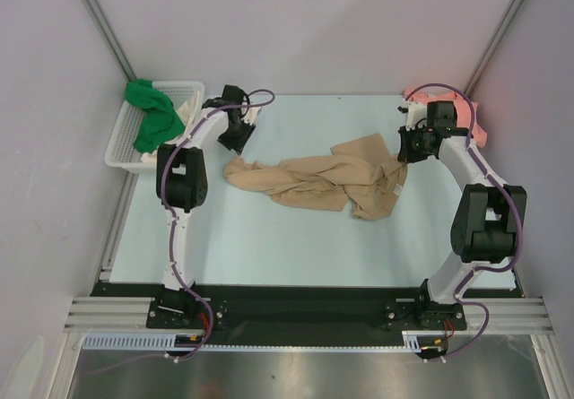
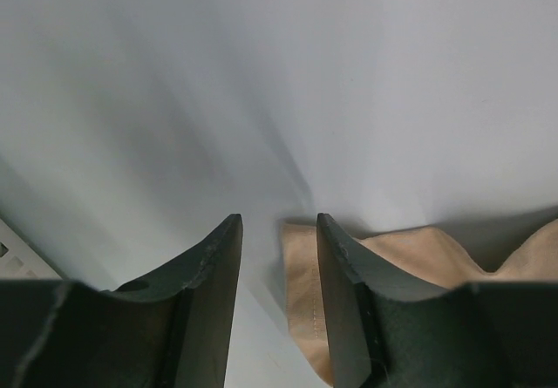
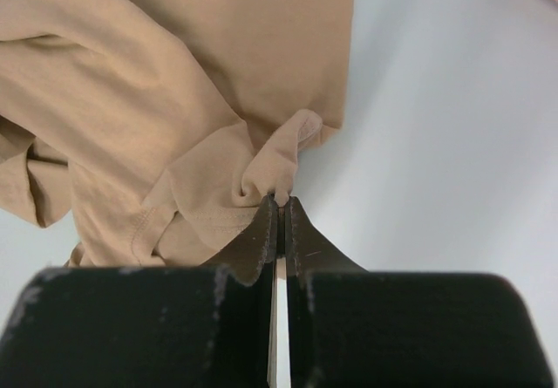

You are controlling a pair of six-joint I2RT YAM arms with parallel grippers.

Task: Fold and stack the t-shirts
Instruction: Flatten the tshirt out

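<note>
The tan t-shirt [image 1: 323, 179] lies crumpled across the middle of the table. My right gripper [image 1: 408, 152] is shut on a small fold at its right edge; in the right wrist view the gripper [image 3: 283, 203] pinches that fold of tan cloth [image 3: 174, 100]. My left gripper [image 1: 238, 139] is open over the shirt's left end; in the left wrist view the gripper [image 2: 279, 231] has a tan hem [image 2: 301, 292] lying by its right finger, not gripped. The green t-shirt [image 1: 152, 117] hangs over the basket. The cream t-shirt [image 1: 188, 108] shows inside it. The salmon pink t-shirt [image 1: 478, 123] lies at the back right, partly behind the right arm.
The white lattice basket [image 1: 121, 152] stands at the table's back left corner, just left of the left arm. Grey walls close the back and both sides. A black rail with the arm bases runs along the near edge.
</note>
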